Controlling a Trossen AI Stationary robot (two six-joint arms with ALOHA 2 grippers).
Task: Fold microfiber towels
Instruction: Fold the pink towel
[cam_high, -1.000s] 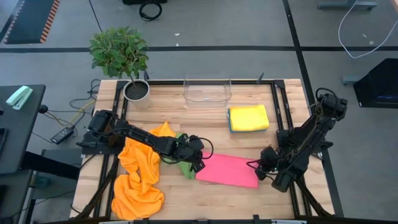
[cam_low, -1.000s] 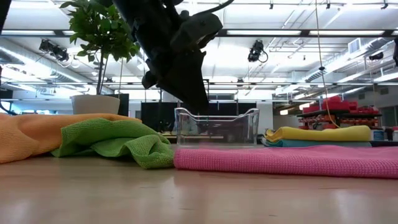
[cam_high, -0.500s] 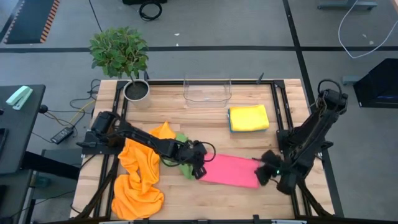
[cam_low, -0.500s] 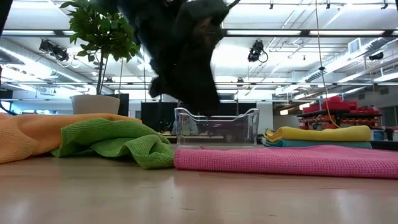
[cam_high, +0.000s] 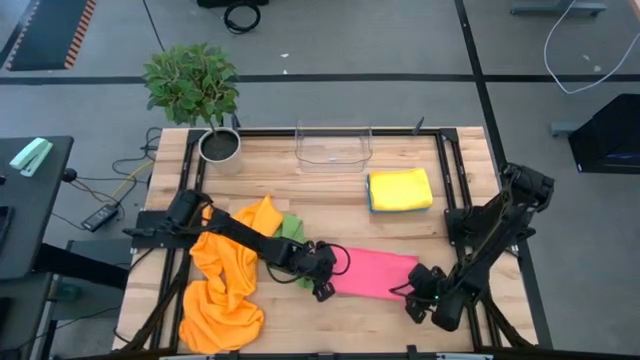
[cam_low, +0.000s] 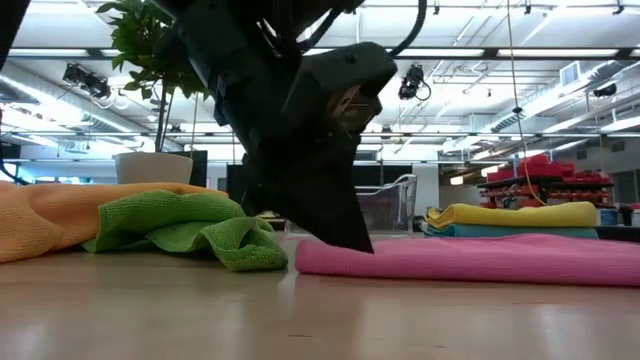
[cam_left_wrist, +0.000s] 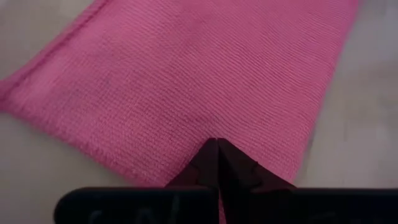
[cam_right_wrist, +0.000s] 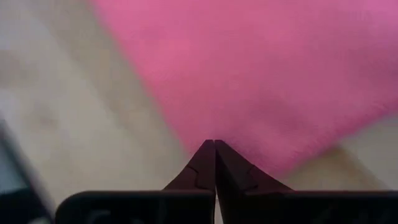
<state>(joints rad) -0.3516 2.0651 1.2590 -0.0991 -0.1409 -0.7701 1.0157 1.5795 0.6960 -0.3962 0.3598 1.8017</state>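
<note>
We see the pink towel (cam_high: 372, 274) lying flat near the table's (cam_high: 330, 190) front edge, right of centre. The left gripper (cam_high: 324, 290) sits at its near left corner, fingers pressed together on the pink edge. The right gripper (cam_high: 413, 299) sits at its near right corner, fingers likewise pinched on the cloth. The green towel (cam_high: 292, 240) and a crumpled orange towel (cam_high: 226, 275) lie to the left; the folded yellow towel (cam_high: 401, 188) rests farther back.

A flat pink microfiber towel (cam_high: 372, 274) lies lower centre; crumpled orange (cam_high: 222, 280) and green (cam_high: 291, 228) cloths left; folded yellow one (cam_high: 400, 187) (over blue) upper right.
</note>
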